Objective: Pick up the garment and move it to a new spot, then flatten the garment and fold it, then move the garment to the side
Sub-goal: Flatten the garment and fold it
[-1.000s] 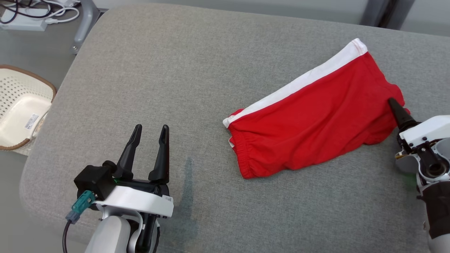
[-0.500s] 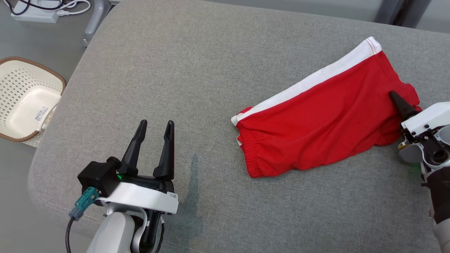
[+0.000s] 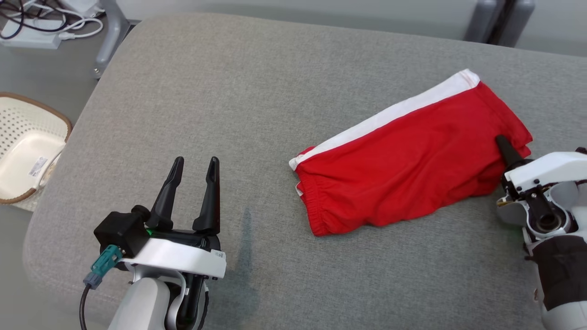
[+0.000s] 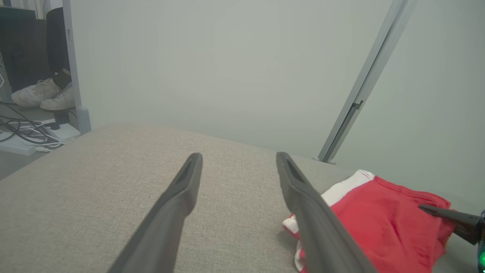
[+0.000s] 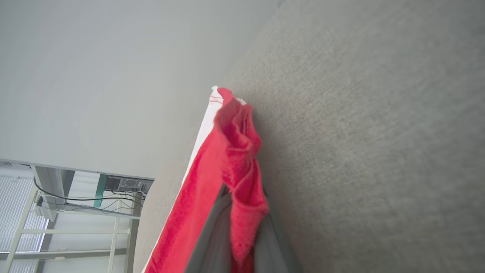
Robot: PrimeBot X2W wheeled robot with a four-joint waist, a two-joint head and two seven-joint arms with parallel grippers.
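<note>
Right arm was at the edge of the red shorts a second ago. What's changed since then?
The right gripper has closed its jaws on the right-hand edge of the red shorts; a fold of cloth is now pinched between them. The shorts have not been lifted and lie where they were on the grey cushion. The left gripper stayed open over the cushion. The head camera shifted slightly.

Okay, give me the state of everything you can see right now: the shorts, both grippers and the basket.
red shorts: lying rumpled on the grey cushion, one edge pinched.
right gripper: shut on the red shorts.
left gripper: open, holding nothing, over the grey cushion.
basket: upright on the floor beside the grey cushion.
</note>
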